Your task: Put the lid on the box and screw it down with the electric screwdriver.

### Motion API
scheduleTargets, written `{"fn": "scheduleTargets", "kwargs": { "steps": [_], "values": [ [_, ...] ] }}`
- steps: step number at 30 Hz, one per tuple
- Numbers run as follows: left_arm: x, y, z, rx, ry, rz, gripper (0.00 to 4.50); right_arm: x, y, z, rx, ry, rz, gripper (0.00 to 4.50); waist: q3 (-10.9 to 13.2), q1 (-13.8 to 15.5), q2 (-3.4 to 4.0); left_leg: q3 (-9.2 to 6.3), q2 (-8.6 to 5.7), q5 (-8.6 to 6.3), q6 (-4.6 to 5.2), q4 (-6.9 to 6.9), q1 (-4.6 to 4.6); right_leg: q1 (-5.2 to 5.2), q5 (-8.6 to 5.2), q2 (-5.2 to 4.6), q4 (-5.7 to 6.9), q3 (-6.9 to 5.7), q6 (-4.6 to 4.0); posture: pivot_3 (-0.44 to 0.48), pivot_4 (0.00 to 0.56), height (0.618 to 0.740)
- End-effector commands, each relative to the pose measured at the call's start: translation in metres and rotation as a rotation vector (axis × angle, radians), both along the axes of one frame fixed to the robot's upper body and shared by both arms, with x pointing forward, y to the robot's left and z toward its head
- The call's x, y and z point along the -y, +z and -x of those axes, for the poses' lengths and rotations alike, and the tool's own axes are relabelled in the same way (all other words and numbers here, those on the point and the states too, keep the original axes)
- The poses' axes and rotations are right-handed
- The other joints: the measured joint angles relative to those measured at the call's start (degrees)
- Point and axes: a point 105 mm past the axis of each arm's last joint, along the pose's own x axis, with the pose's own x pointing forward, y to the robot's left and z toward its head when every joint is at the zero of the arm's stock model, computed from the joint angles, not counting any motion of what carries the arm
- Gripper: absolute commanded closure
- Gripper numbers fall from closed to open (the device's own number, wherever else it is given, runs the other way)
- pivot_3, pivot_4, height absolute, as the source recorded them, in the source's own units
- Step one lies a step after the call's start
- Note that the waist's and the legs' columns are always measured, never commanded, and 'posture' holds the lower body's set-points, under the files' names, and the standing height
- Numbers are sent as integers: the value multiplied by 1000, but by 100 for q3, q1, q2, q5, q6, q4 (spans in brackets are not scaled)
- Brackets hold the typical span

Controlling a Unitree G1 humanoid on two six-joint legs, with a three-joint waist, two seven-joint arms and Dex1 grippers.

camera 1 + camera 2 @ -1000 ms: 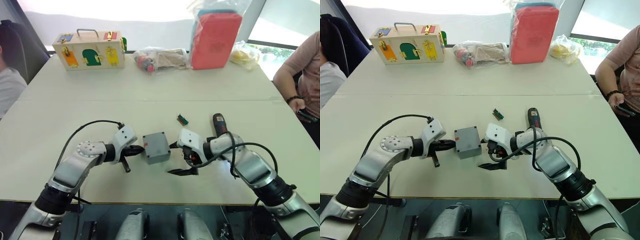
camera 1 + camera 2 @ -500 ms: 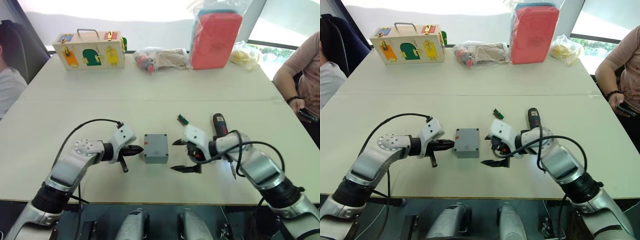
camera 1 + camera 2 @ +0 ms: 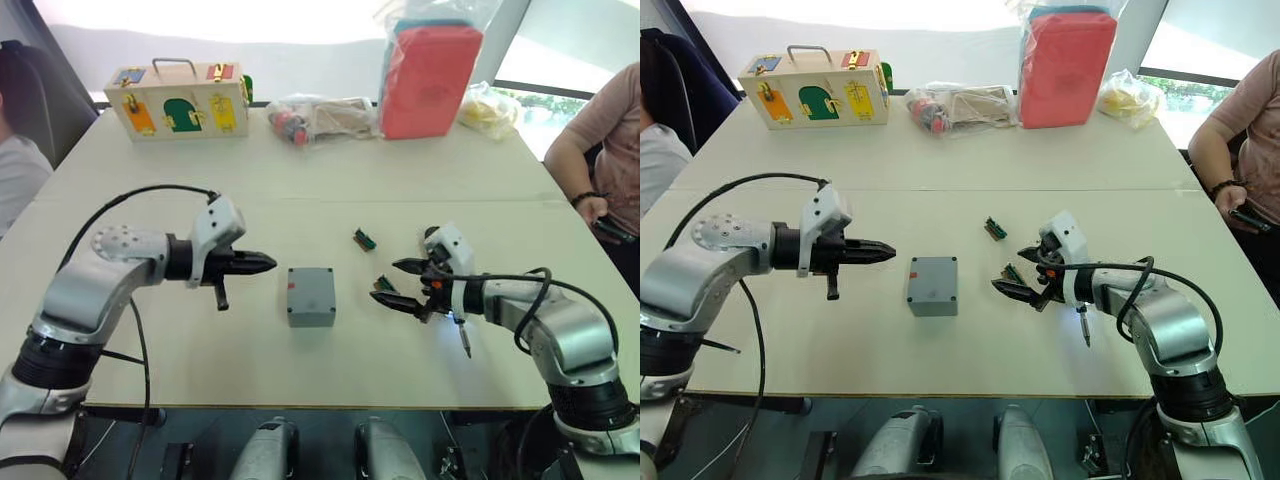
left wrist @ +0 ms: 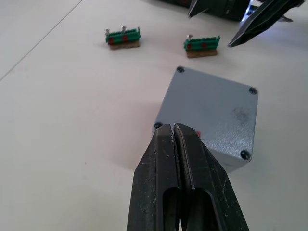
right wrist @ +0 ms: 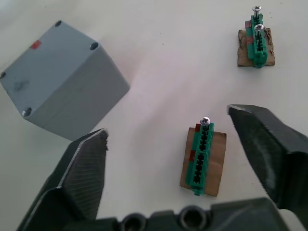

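We see the lidded box (image 3: 311,296) at table (image 3: 300,190) centre; our left gripper (image 3: 262,263), clenched empty, points from its 9 o'clock, while our right gripper (image 3: 396,284), released, flanks a green terminal block (image 5: 202,156) at its 3 o'clock.

You see a plain grey box (image 3: 311,296) with its grey lid (image 4: 211,108) on, dark screw heads at the corners and a small red mark on one side, on an off-white table (image 3: 300,190). Both hands, left (image 3: 262,264) and right (image 3: 398,284), have black fingers on white and silver arms. Two green blocks (image 5: 202,158) carry red spots and sit on brown card. At the far edge a pale wooden case (image 3: 180,100) shows orange, green, yellow and blue panels, and a red pouch (image 3: 430,78) has a blue edge.
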Motion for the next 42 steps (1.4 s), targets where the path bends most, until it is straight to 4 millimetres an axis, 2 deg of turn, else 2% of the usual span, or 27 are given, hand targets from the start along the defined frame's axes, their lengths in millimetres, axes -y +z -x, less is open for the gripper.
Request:
{"fn": "scheduleTargets", "kwargs": {
  "steps": [1,2,17,20,24,25,36,42],
  "values": [
    [8,7,6,39,-58,-19,4500,2,2,-4,52,-23,17,1624,0,-7,0,1,0,1,-2,0,1,0,0,2,0,2,0,0,150,738],
    [9,7,7,35,-65,-13,4500,2,0,-5,52,-27,19,1973,0,-6,0,1,1,2,-3,0,1,-2,0,5,1,2,0,0,150,738],
    [15,3,14,-17,-88,32,4500,-2,-8,-14,24,-64,-40,1973,0,1,0,0,3,-3,7,4,1,-2,0,23,8,5,0,0,150,738],
    [13,1,14,-19,-83,28,4500,-3,-8,-14,22,-68,-46,2653,0,0,0,0,3,-3,7,4,1,-2,0,23,9,5,0,0,150,738],
    [12,0,15,-21,-75,24,4500,-3,-8,-17,28,-82,-55,4335,0,5,-1,0,3,-3,6,4,1,-2,0,23,9,6,0,0,150,738],
    [13,0,15,-21,-74,24,4500,-3,-8,-17,28,-81,-51,4427,0,5,0,0,3,-3,6,4,1,-2,0,23,9,6,0,0,150,738],
    [10,0,12,-19,-48,35,4500,-3,2,-15,41,-75,-65,4427,0,4,0,0,3,-3,6,4,1,-2,0,23,10,6,0,0,150,738],
    [3,3,2,-29,0,89,4500,-6,27,-16,95,-51,-91,4427,0,1,0,0,3,-2,6,4,2,-3,0,24,13,5,0,0,150,738]
  ]
}}
